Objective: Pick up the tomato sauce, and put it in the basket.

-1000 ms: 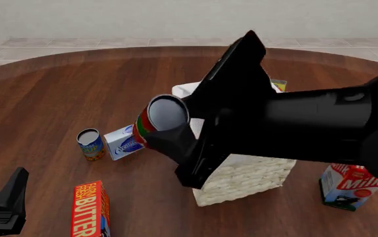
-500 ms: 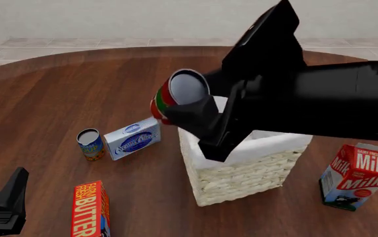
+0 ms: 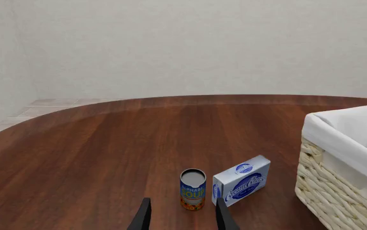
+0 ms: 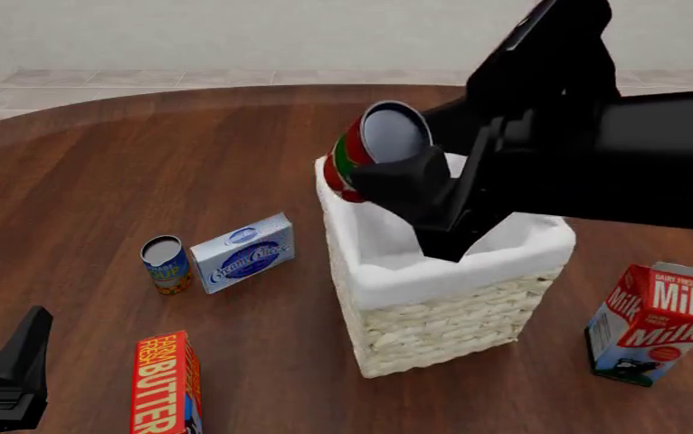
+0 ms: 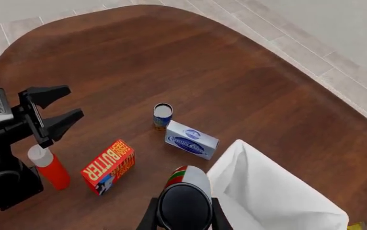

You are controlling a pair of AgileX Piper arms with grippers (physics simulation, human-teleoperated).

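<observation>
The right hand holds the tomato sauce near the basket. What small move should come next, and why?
Probably shift a little further over the basket before opening. The right hand grips the tomato sauce tilted, above the basket's rim on the cream cheese box side, so release now might miss.

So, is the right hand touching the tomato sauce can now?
Touching. In the right wrist view the right hand has a finger on each side of the tomato sauce, and the front view shows the can held above the basket.

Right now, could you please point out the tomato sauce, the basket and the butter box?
tomato sauce (image 4: 392, 136), front view, silver-grey top.
basket (image 4: 455, 325), front view, woven front wall.
butter box (image 4: 162, 384), front view, red top face.
</observation>
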